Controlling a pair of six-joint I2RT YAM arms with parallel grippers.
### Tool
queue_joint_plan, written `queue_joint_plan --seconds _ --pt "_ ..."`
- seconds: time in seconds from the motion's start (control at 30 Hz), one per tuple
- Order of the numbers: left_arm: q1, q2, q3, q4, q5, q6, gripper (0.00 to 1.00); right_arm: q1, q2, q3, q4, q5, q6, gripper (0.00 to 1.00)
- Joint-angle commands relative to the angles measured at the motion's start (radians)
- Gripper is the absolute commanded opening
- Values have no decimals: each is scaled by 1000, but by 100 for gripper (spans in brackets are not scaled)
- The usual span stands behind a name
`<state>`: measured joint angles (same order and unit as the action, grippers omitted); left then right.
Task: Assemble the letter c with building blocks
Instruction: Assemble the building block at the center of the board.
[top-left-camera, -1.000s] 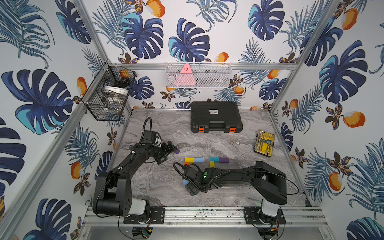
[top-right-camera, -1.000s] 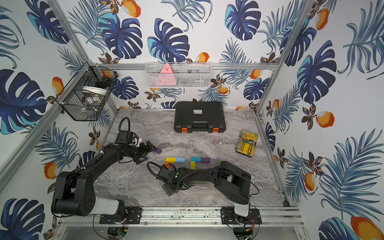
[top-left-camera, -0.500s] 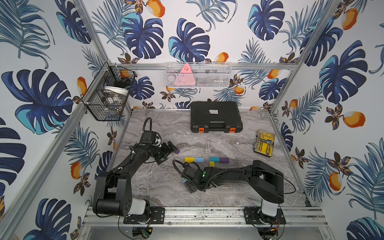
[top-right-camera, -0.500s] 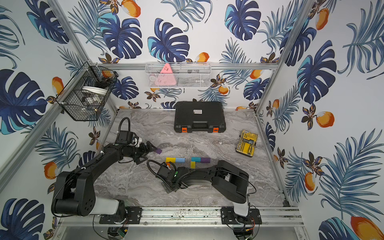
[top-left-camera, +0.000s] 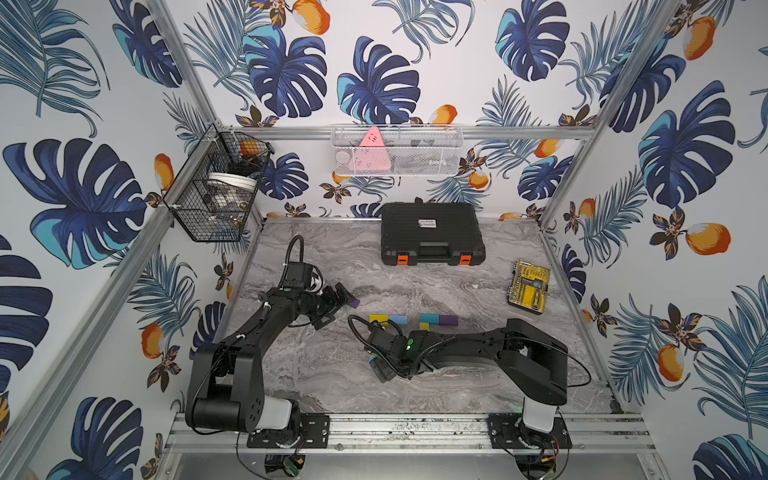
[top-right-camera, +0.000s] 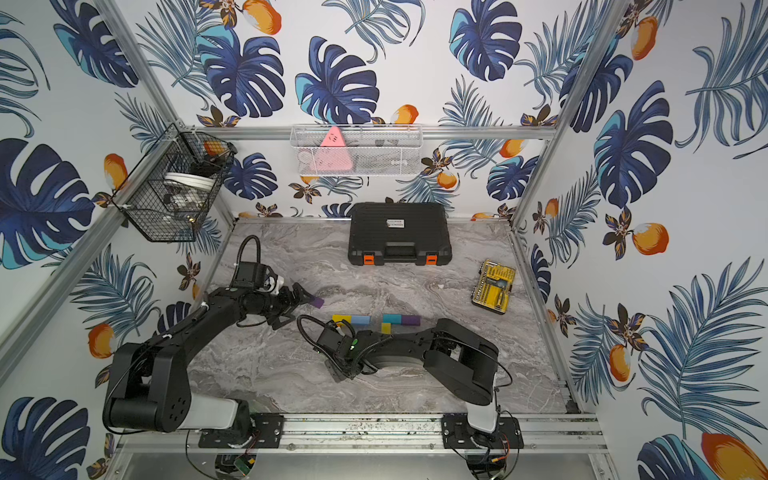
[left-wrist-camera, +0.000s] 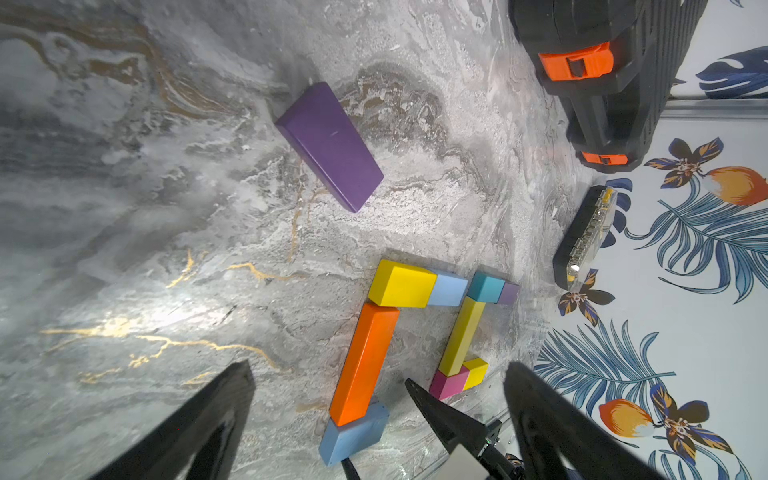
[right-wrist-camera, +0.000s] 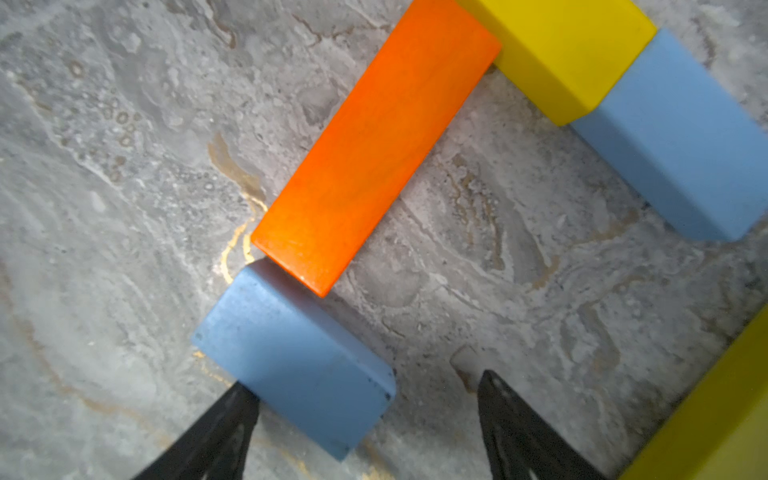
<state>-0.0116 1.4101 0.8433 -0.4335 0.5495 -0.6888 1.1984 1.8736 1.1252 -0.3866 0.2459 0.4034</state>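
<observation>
I look down on a grey marbled bench (top-left-camera: 316, 374), walled in by leaf-and-fruit wallpaper and aluminium rails. Reading the bench as a dial, a shut black case (top-left-camera: 432, 232) sits at 12 and a yellow bit case (top-left-camera: 528, 291) near 2. A black wire basket (top-left-camera: 216, 195) hangs on the wall at 10, and a white mesh basket (top-left-camera: 397, 151) (with a pink triangle inside) hangs above 12.

The blocks lie flat around the centre. An orange block (left-wrist-camera: 365, 361) meets a yellow block (left-wrist-camera: 401, 284) at one end and a light blue end block (right-wrist-camera: 295, 374) at the other. A long yellow block (left-wrist-camera: 461, 332) lies just beside it toward 3, and a purple block (left-wrist-camera: 330, 145) lies alone toward 9.

My right fingers (right-wrist-camera: 224, 432) are spread around the light blue end block's corner: one tip touches it and the other is clear of it. My left fingers (left-wrist-camera: 195, 424) are spread wide, holding nothing, and point toward the purple block.
</observation>
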Motion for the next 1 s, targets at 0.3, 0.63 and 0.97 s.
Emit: queue_joint_plan --seconds 0.3,0.63,0.97 --pt "2 0 -5 29 13 -16 99 1 -33 -43 8 -78 -11 81" --pt "2 3 -3 29 11 -16 99 1 -13 -35 17 -104 -14 74" --pt "2 2 -3 31 10 -16 99 1 3 -21 15 -103 -12 70"
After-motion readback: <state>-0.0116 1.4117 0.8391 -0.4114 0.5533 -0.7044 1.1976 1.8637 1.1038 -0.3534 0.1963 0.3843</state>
